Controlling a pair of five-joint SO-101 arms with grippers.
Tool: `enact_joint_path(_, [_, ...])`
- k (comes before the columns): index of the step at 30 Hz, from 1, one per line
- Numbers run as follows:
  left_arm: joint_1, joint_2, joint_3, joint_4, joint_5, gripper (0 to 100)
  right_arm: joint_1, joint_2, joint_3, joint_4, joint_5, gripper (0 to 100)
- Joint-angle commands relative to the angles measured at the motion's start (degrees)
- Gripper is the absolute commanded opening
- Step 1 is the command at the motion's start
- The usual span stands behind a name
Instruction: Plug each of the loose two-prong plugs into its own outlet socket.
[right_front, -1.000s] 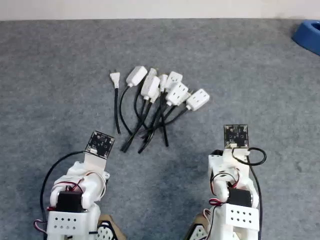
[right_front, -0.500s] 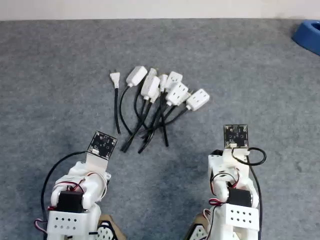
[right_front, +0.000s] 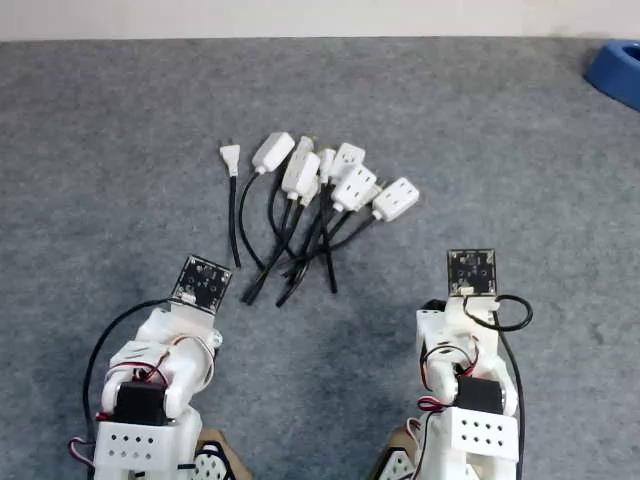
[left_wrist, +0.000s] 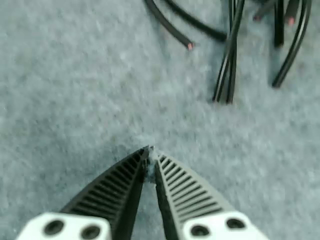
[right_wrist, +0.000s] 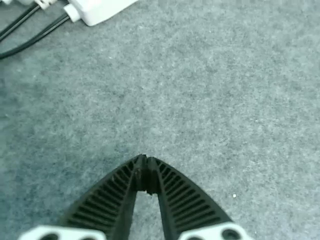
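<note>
A heap of white outlet sockets (right_front: 354, 187) and plugs on short black cords (right_front: 300, 250) lies mid-table. One loose two-prong plug (right_front: 230, 157) rests at the heap's left, its cord trailing towards the arms. The left arm (right_front: 165, 365) sits near the front left. Its gripper (left_wrist: 150, 152) is shut and empty, just above the carpet, a short way from the cut cord ends (left_wrist: 222, 90). At the front right is the right arm (right_front: 465, 340). Its gripper (right_wrist: 145, 162) is shut on nothing over bare carpet, and the nearest white socket (right_wrist: 100, 9) lies well beyond its tips.
Grey carpet (right_front: 520, 150) covers the whole table. A blue container (right_front: 616, 70) pokes in at the far right corner. Open carpet lies on both sides of the heap and between the two arms.
The left arm has crept slightly forward towards the cords. The right arm and the heap have not moved.
</note>
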Motion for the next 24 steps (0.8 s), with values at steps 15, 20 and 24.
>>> enact_joint_path(15, [-4.88,-0.48,0.75,-15.74,0.00,1,0.84,-0.48,2.33,4.79,9.32,1.0])
enact_joint_path(20, [-12.62,-0.48,0.48,-24.00,0.00,1,0.40,-0.48,-13.05,18.77,2.02,1.0])
enact_joint_path(24, [-19.21,-0.48,0.31,-35.08,0.09,1,0.48,-0.48,-24.31,24.66,1.93,1.0])
